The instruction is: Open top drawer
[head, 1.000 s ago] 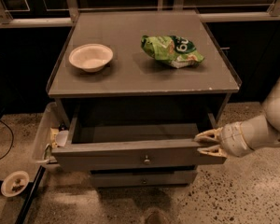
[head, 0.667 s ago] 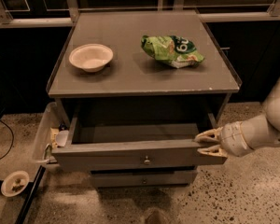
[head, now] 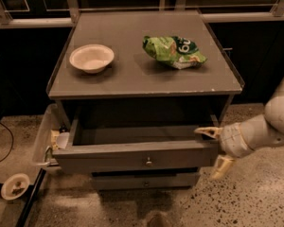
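Nearest: top drawer [head: 132, 156] stands pulled well out under the counter [head: 132, 82], grey interior showing. Gripper [head: 214, 149] sits at its right front corner with the jaws spread, one above the top edge and one below, clasping nothing.

Risk: a sideways drag here, off-centre from the knob [head: 148, 161], could rack the drawer or pull it off its runners.

Farther back: white bowl [head: 91, 58] and green bag [head: 173, 51]; its white lettering is unreadable.
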`<state>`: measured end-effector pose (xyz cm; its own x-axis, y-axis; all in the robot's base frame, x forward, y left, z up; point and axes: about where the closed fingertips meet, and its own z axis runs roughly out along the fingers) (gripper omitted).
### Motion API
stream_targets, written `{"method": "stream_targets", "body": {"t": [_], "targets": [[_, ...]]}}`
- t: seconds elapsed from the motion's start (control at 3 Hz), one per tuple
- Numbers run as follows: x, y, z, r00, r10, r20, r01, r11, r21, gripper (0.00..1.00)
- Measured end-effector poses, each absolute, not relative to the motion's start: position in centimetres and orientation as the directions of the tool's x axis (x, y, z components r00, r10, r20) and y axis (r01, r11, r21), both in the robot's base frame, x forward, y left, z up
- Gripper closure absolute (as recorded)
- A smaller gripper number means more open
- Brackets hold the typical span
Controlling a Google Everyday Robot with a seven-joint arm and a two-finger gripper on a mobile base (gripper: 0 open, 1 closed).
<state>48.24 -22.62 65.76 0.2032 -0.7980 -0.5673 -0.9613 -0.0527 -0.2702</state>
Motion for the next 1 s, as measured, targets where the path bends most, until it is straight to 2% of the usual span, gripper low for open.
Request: {"method": "stream_targets", "body": {"t": [0.33,0.67,1.0], "targets": [[48.29,-21.64,63.04,0.181,-0.781,-0.598,-0.975,-0.063,-0.212,0.0],[48.29,-21.46,63.03,0.18,-0.775,-0.606,-0.976,-0.066,-0.206,0.0],[48.29,-21.46,63.02,0.18,-0.775,-0.606,-0.976,-0.066,-0.206,0.18]]}}
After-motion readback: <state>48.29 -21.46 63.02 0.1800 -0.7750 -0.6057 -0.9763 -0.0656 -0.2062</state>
